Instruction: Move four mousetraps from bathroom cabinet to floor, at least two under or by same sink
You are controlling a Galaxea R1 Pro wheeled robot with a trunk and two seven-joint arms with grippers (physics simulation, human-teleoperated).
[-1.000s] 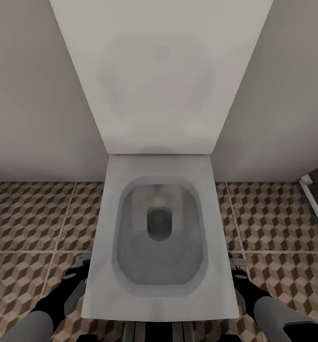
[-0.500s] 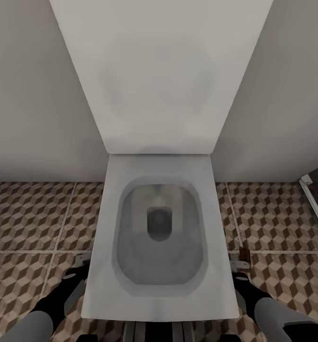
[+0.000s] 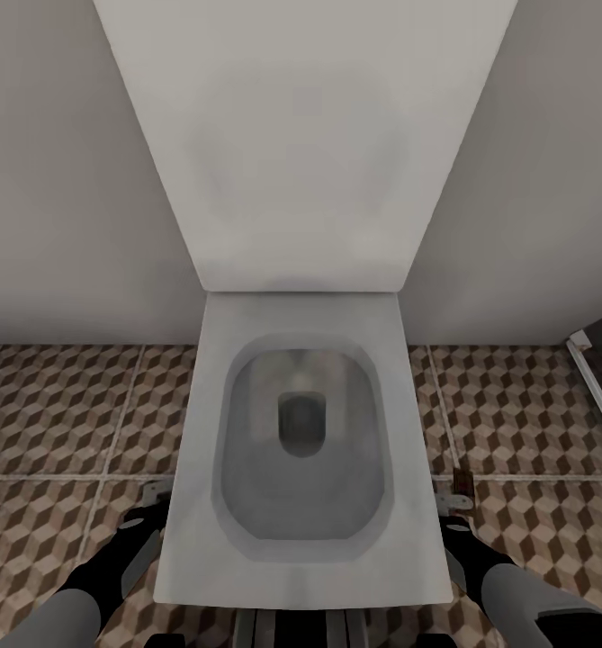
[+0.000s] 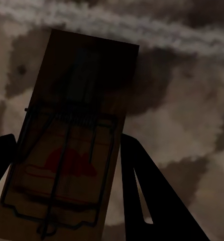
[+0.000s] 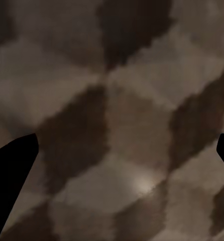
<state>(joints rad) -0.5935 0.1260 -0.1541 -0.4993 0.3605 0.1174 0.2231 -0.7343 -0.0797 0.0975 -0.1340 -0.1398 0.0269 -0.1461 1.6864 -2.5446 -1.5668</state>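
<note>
left gripper (image 4: 67, 165) clenches a mousetrap (image 4: 72, 145) over the bathroom floor (image 3: 58, 405); right gripper (image 5: 127, 145) is released. dropped beside this toilet (image 3: 301, 432), it misses the sink requirement.

Floor (image 3: 58, 405): large square tiles printed with a brown, beige and white cube pattern, separated by pale grout lines, running up to the pale wall (image 3: 67, 225) at the back. A white toilet (image 3: 202, 432) stands on it at centre, its lid raised against the wall, with tiles showing on both sides. At the far right edge a dark panel with a white frame (image 3: 597, 378) meets the floor. In the right wrist view the same cube pattern appears at close range, blurred.
</note>
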